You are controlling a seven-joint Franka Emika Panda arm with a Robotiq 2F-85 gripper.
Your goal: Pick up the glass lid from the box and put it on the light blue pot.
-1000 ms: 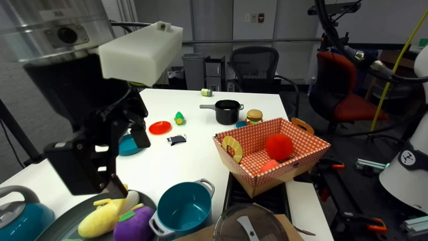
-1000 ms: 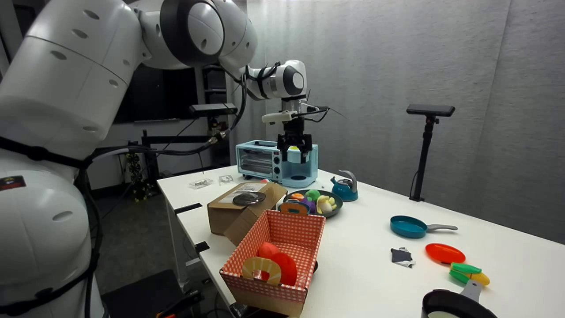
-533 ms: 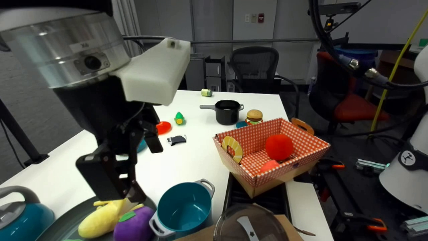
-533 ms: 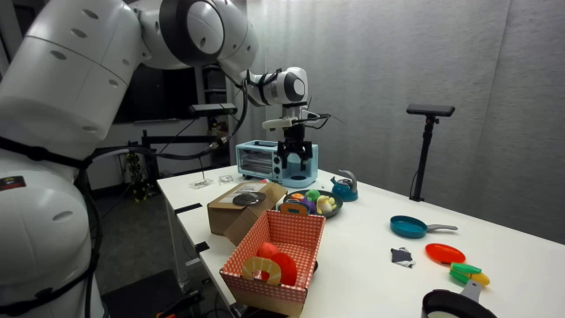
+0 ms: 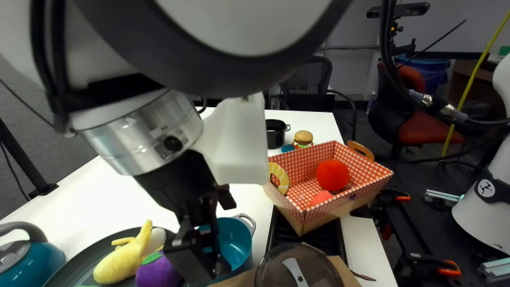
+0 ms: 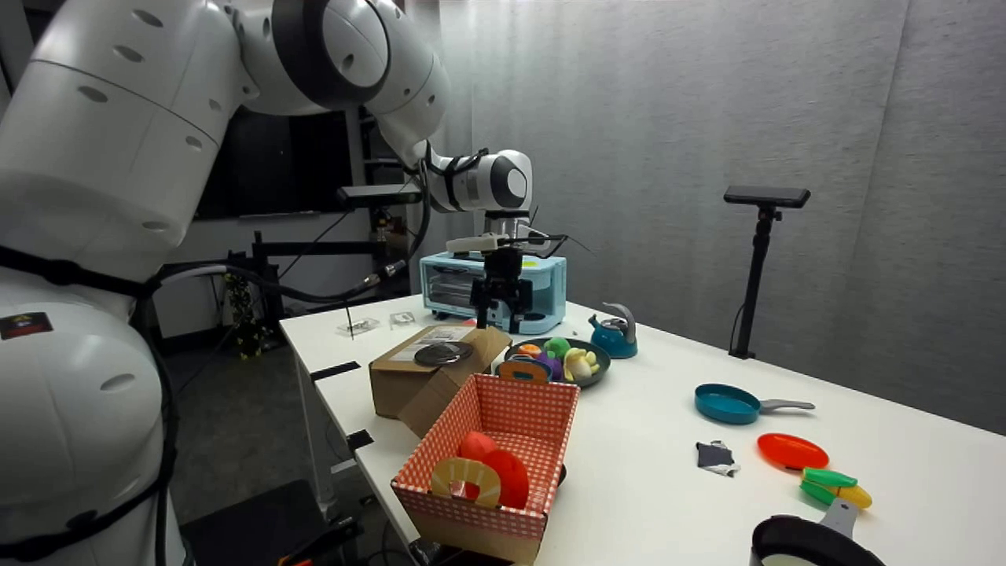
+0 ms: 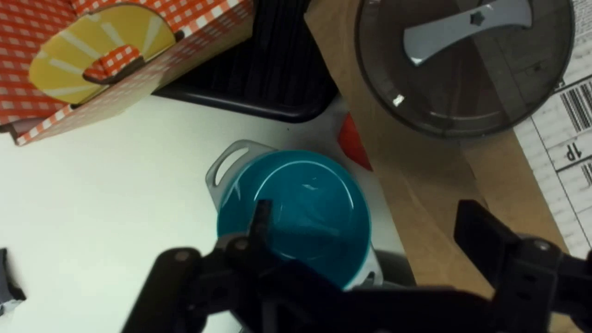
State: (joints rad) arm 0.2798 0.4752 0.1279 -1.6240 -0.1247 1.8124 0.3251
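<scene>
The gripper (image 7: 367, 222) hangs above the desk (image 7: 115, 194), its jaws wide apart and gripping nothing. Lower down and near it stands the light blue pot (image 7: 300, 199); in the wrist view one jaw shows across the pot, the opposite one across the box (image 7: 416, 203). The glass lid (image 7: 462, 83) (flat, right way up) rests on that box, beyond the gripper's tips and apart from them.

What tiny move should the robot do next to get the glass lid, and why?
Probably slide the gripper toward the grey handle of the glass lid. It's open and holds nothing, but in the wrist view it overlaps the light blue pot, while the lid lies farther up the picture, on the cardboard box.
</scene>
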